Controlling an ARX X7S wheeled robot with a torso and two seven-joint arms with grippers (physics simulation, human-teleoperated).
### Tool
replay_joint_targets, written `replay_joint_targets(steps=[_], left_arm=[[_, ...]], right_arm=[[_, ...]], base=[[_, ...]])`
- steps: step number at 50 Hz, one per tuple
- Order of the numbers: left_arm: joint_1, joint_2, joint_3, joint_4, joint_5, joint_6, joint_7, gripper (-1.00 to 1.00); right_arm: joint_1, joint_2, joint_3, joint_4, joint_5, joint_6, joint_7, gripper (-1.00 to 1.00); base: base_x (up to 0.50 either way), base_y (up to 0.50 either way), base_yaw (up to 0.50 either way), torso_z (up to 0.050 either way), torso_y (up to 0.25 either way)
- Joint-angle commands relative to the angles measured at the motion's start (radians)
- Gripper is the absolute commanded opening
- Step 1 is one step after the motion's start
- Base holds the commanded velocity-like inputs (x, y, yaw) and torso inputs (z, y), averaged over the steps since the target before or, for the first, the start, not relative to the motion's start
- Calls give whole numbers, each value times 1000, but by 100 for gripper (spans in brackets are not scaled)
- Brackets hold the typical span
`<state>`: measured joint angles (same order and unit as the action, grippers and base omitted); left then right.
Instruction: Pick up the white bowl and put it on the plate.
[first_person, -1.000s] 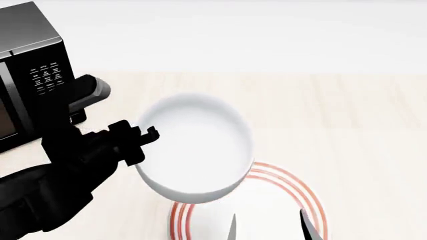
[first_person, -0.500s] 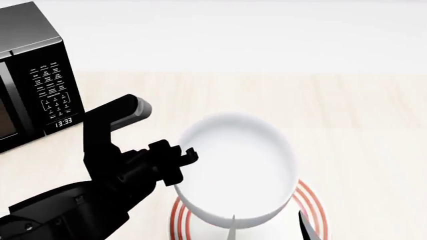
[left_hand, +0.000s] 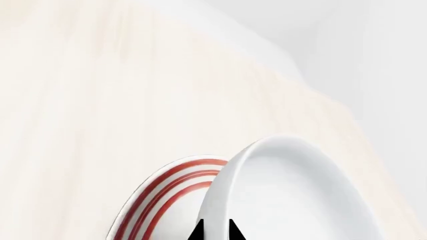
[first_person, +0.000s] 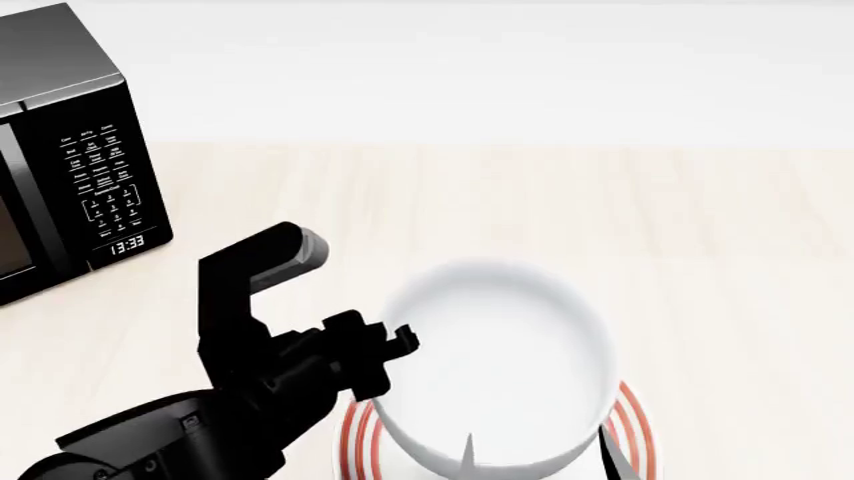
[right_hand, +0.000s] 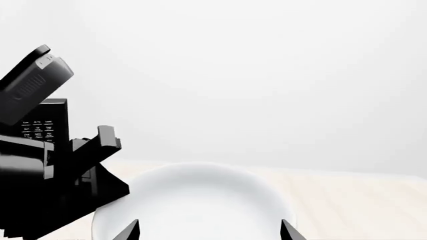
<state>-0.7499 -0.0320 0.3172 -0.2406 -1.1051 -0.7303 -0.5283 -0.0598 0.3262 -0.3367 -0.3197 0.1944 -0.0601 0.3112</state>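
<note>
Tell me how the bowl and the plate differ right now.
The bowl is plain white with deep, thick walls; the plate is shallow, with red rings round its rim. The bowl is clamped at its rim by the left gripper; the plate lies flat on the table, ungripped. The bowl sits over the plate, hiding most of it; the plate's rim shows beyond it, so the plate is wider. Both are round and white.

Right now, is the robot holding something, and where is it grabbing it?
Yes. The left gripper pinches the white bowl by its rim, above the plate.
</note>
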Motion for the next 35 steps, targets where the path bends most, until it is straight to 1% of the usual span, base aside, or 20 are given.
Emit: replay_joint_targets(steps=[1, 35], left_arm=[[7, -1, 30, -31, -27, 56, 22, -100], [6, -10, 96, -124, -59, 157, 60, -100]], right_arm=[[1, 2, -3, 7, 1, -4, 3, 100], [2, 11, -9, 6, 8, -5, 11, 100]], base=[[0, 0, 0, 0, 0], [0, 0, 0, 0, 1]])
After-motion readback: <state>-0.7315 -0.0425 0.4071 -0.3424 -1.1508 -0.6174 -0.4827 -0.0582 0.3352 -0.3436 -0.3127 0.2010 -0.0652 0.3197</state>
